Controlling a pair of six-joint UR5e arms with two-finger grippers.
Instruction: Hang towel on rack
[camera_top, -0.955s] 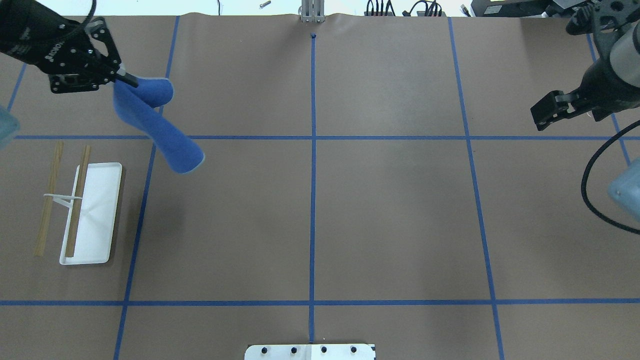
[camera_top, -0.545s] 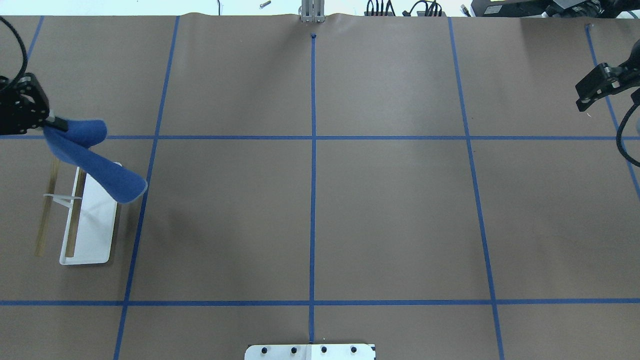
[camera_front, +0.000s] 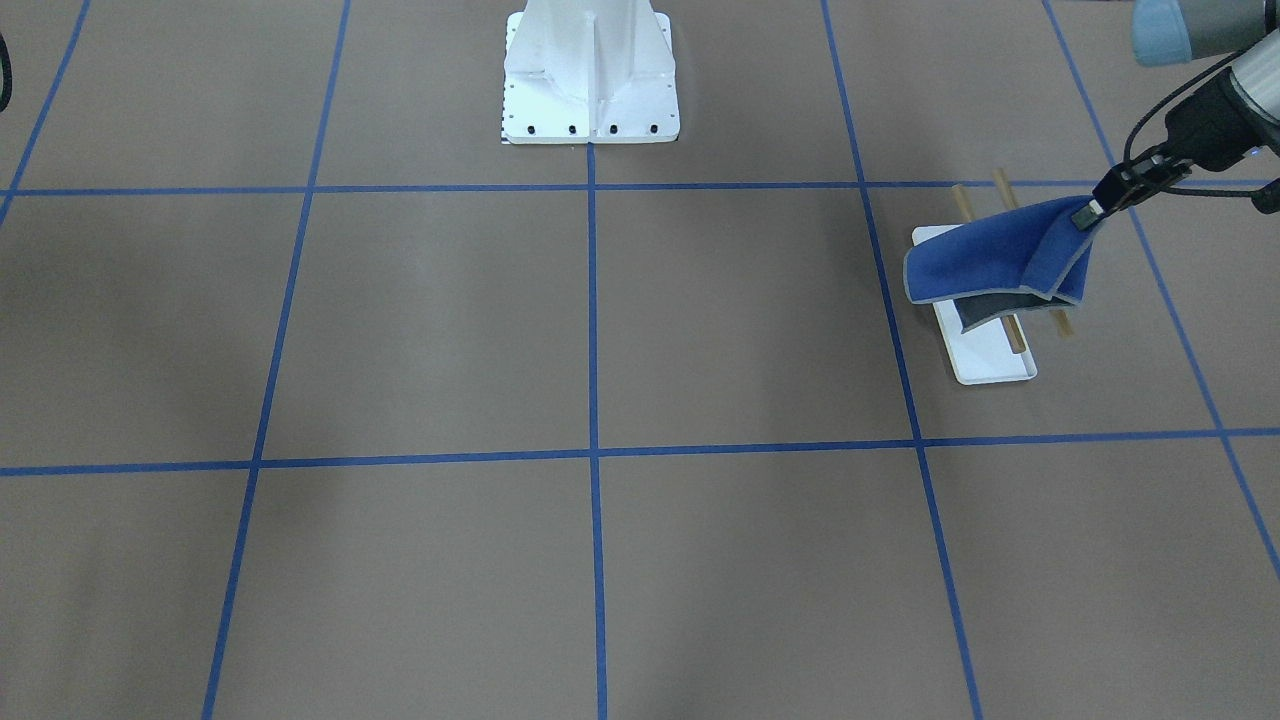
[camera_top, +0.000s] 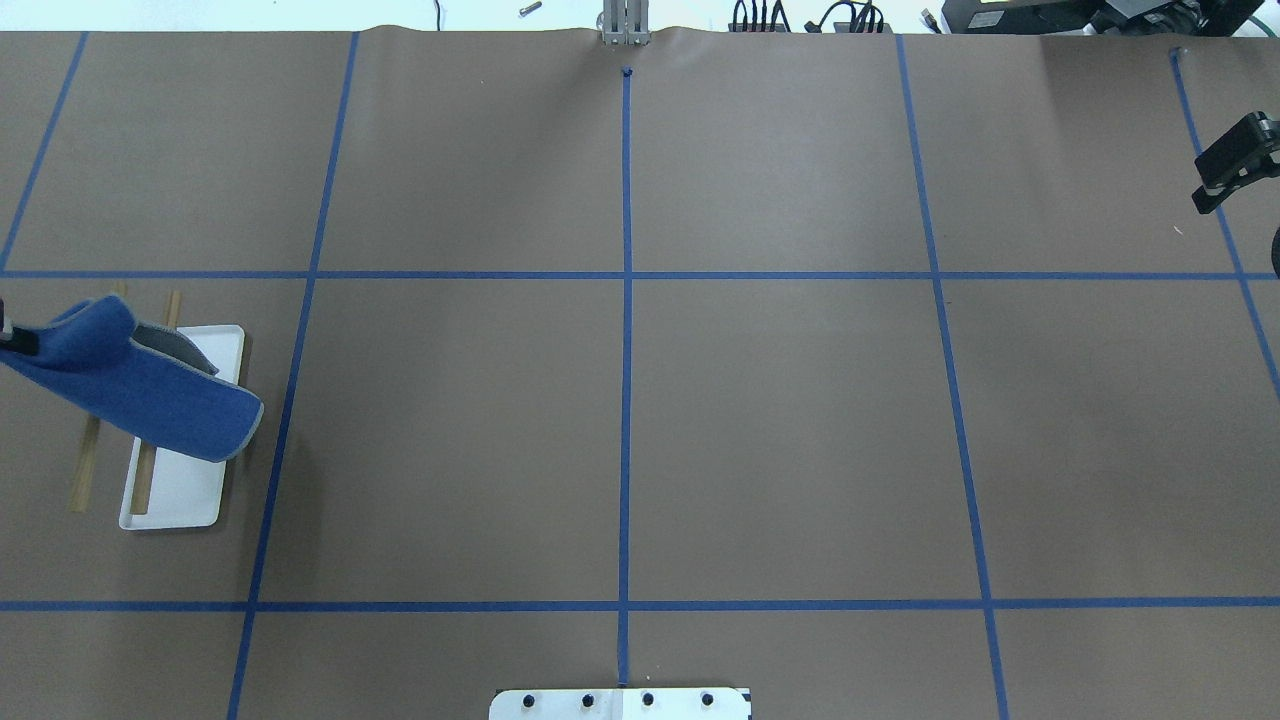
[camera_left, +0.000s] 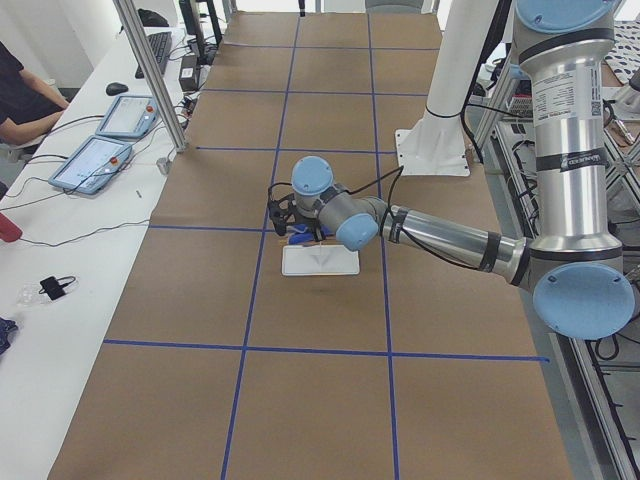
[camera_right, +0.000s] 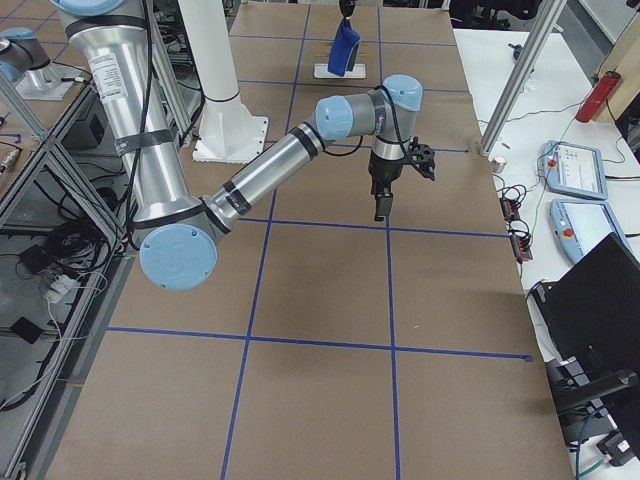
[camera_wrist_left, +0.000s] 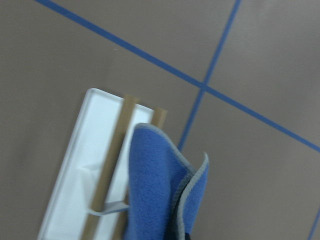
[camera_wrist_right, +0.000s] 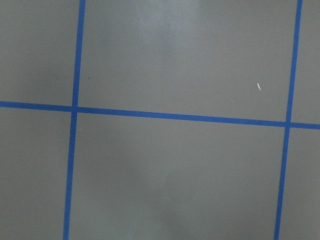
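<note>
The blue towel hangs folded from one corner, its grey underside showing below. My left gripper is shut on that corner. The towel hangs over the rack's rods and white tray base; I cannot tell whether it touches them. In the overhead view the towel covers the rack's far half, and the left gripper is at the frame's left edge. The left wrist view shows the towel beside the rods. My right gripper is open and empty, far right.
The brown table cover is marked with blue tape lines. The white robot base plate stands at the table's middle edge. Operators' tablets lie on the side bench, off the work surface.
My left gripper has carried the towel from the far left of the table toward the robot's side, and it hangs over the rack. The right arm has drawn back to the right edge.
</note>
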